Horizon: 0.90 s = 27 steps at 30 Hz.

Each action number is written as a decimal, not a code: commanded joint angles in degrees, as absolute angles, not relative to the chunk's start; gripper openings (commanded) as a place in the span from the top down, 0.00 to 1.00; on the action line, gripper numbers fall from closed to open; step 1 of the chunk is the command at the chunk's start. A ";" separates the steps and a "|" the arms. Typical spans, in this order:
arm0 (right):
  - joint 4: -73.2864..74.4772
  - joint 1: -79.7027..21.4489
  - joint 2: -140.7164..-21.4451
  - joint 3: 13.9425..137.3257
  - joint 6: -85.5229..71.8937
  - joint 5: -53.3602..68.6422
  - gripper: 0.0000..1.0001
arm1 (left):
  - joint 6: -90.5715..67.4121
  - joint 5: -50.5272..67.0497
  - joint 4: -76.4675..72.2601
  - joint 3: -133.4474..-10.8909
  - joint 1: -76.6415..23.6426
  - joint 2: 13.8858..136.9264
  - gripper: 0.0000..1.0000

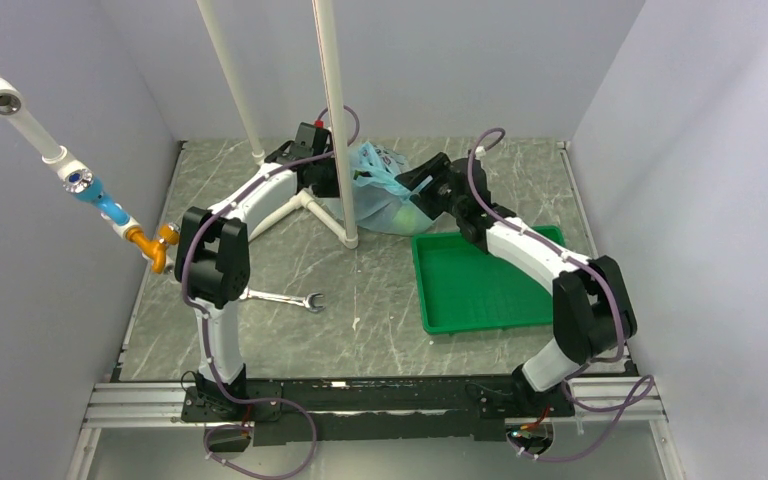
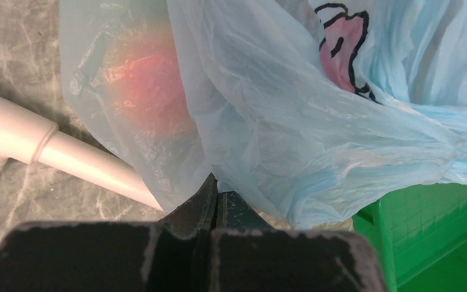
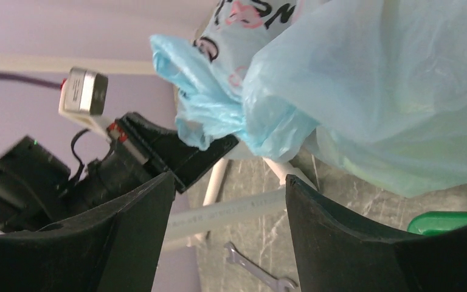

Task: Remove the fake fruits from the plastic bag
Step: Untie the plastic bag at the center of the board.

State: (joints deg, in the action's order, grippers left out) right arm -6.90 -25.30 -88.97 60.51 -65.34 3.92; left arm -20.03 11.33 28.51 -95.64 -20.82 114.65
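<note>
I note the grey marbled table [image 1: 360, 300] carrying a white pipe frame [image 1: 332, 120], whose upright stands near the far centre. A green tray [image 1: 480, 285] lies on the right half of the table; I see nothing in it from overhead.

The plastic bag [image 1: 380, 200] sits on the table at the far centre, between the two arms, just beside the tray's far left corner and close to the foot of the frame. It is light blue, translucent and crumpled, with a pink and black print near its top.

The left gripper [image 2: 214, 194] has its jaws together. The right wrist view shows its tip pinching the bunched blue plastic at the bag's upper edge. The right gripper [image 3: 228, 207] has its jaws well apart and grips nothing; the bag hangs just beyond the fingertips.

Inside the bag, a reddish fruit [image 2: 149, 79] shows through the film on the left gripper's side, and a pale green fruit [image 3: 371, 161] on the right gripper's side. I cannot tell how many others it holds.

A wrench [image 1: 285, 298] lies flat on the table near the left arm, well apart from the bag.
</note>
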 commanded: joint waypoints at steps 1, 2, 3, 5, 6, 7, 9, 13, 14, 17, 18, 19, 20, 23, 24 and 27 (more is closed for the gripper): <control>-14.46 -24.85 -91.93 59.67 -74.02 3.77 0.31 | -20.39 15.52 25.63 -94.84 -21.53 113.07 1.00; -15.83 -24.87 -93.02 59.61 -74.60 4.01 0.32 | -20.99 16.99 26.70 -95.74 -21.53 113.72 1.00; -16.47 -24.85 -94.44 60.32 -74.69 4.42 0.33 | -21.59 18.39 27.35 -96.61 -21.53 114.47 1.00; -17.22 -24.89 -96.77 61.29 -75.27 5.12 0.35 | -22.00 19.56 26.92 -96.71 -21.53 114.22 1.00; -17.98 -24.92 -97.50 60.99 -75.88 4.54 0.37 | -21.79 18.97 26.59 -96.30 -21.53 113.64 1.00; -19.33 -24.91 -97.83 60.47 -76.38 4.10 0.41 | -21.30 17.96 26.60 -96.09 -21.53 112.94 1.00; -20.83 -24.93 -98.70 59.48 -77.68 2.48 0.50 | -19.75 15.73 27.46 -96.53 -21.51 111.87 1.00; -24.04 -25.03 -100.20 58.17 -79.87 2.02 0.55 | -18.22 13.84 28.72 -97.33 -21.19 111.19 1.00; -24.03 -25.00 -100.46 58.37 -79.85 1.93 0.56 | -18.08 13.47 28.93 -97.38 -21.18 111.17 1.00; -21.59 -25.02 -99.52 58.96 -78.74 -0.56 0.57 | -18.38 13.84 29.02 -97.54 -21.18 111.09 1.00; -21.23 -25.05 -99.13 58.97 -77.89 -1.71 0.57 | -18.71 14.36 28.93 -97.56 -21.10 111.24 1.00; -20.95 -25.05 -98.83 58.97 -77.30 -2.21 0.61 | -19.13 14.90 28.84 -97.51 -21.03 111.33 1.00; -20.55 -24.94 -98.48 58.86 -76.95 -2.51 0.66 | -19.42 15.34 28.72 -97.37 -20.89 111.44 1.00; -19.35 -24.87 -97.27 58.38 -75.91 -4.14 0.70 | -20.18 16.18 28.72 -97.38 -20.15 111.70 1.00; -19.16 -24.81 -96.93 58.36 -75.41 -4.52 0.71 | -20.47 17.06 28.46 -97.27 -19.76 111.65 1.00; -19.16 -24.41 -96.51 58.45 -73.82 -4.40 0.78 | -21.76 19.21 26.73 -96.08 -18.59 111.10 1.00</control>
State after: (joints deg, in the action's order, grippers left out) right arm -18.44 -24.93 -99.81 58.13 -76.27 -1.74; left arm -20.56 15.59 28.51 -95.26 -19.92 114.69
